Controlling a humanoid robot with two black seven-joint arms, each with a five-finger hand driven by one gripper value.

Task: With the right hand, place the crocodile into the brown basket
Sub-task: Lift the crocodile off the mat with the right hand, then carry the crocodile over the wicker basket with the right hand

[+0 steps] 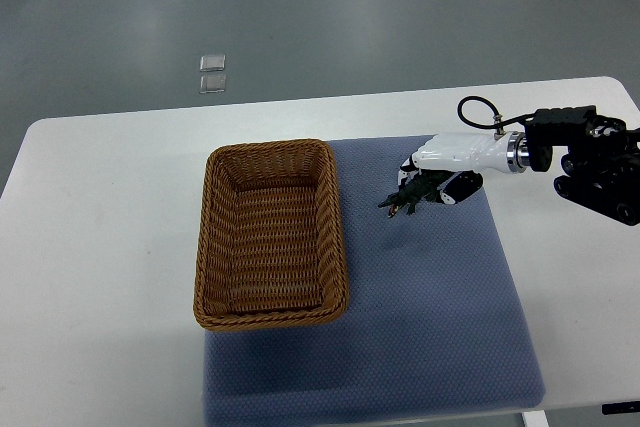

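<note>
The right hand [450, 159] has a glossy white shell and dark finger joints. A silver wrist ring [514, 154] sits behind it. Beyond the wrist ring, the forearm [595, 162] is matte black, blocky and ribbed. A thin black cable [472, 104] loops out from just beside the wrist ring.

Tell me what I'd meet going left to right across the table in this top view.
brown basket → crocodile, held in the fingers → right hand → black arm
</note>
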